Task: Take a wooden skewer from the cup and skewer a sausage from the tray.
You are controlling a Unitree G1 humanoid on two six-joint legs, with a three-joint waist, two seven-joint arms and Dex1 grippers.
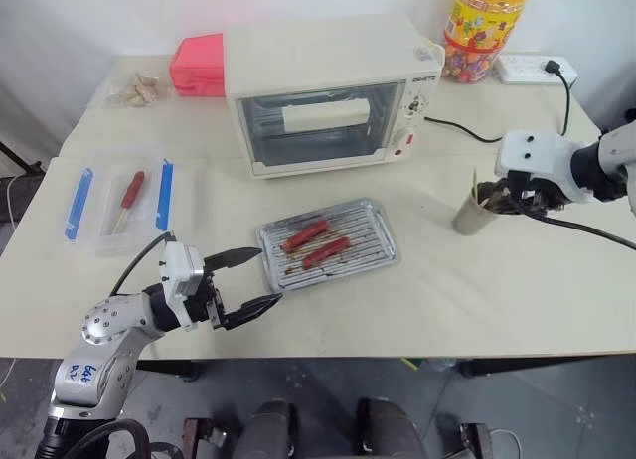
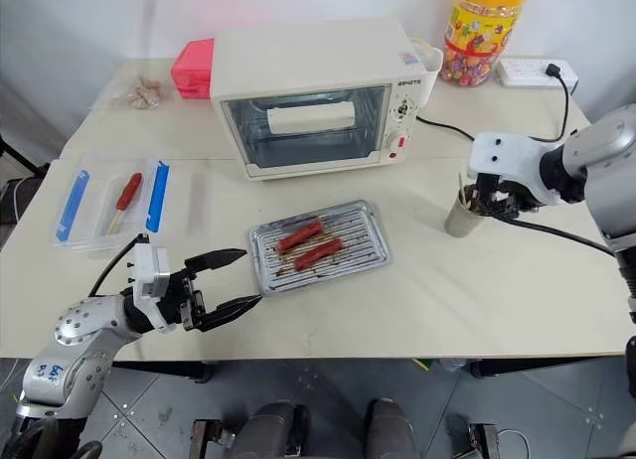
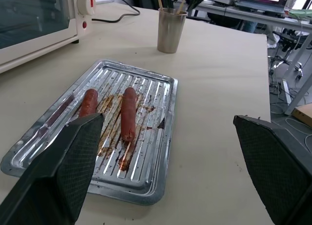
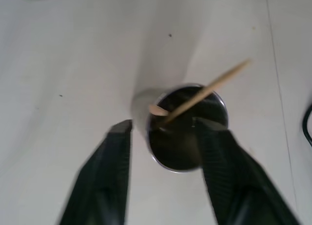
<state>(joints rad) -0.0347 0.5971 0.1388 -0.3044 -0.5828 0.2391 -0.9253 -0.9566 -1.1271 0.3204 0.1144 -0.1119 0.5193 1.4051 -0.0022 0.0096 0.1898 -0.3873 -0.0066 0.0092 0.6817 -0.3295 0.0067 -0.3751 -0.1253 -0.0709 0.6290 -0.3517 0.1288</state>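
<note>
Right wrist view: right tool [image 4: 163, 125] over cup [image 4: 187, 130], fingers apart, astride rim, clamping nothing; wooden skewer [image 4: 207, 91] leaning inside cup (tip jutting past rim). Left tool [image 1: 260, 276] wide apart beside tray [image 1: 373, 248] on surface [image 1: 497, 290]; sausage [image 1: 326, 251] on rack.

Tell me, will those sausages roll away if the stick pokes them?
Maybe a little. The two sausages are round and glossy, so they could slip or turn. But they lie along the ribs of the tray, which probably stops them rolling sideways. The greasy smears under them suggest they may slide lengthwise.
</note>
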